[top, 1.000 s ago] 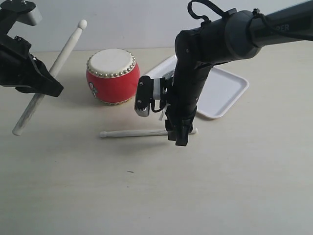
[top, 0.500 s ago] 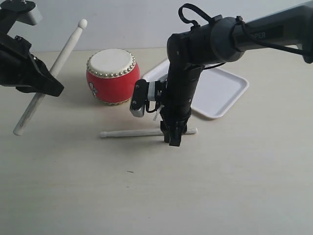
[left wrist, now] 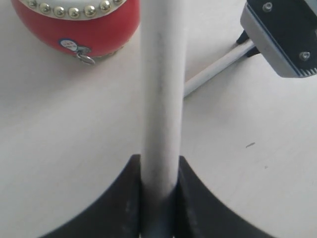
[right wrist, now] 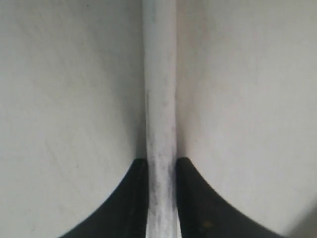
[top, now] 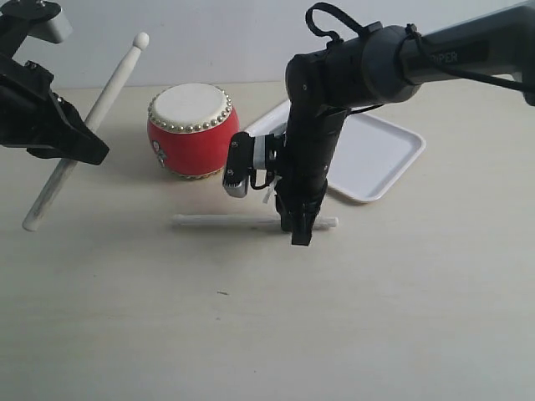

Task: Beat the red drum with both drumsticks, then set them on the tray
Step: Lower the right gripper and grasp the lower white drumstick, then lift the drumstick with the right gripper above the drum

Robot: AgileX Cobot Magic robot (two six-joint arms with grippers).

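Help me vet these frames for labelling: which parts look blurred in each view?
Exterior view: right drumstick smeared, tip indistinct; red drum sharp. Left wrist view: left drumstick slightly soft, drum crisp. Right wrist view: soft throughout, stick and fingers blurred.

Likely a lab: bare beige tabletop [top: 251, 334]; plain wall [top: 234, 33].

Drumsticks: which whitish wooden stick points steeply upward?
The drumstick in the left tool, tip raised; the other drumstick in the right tool is level.
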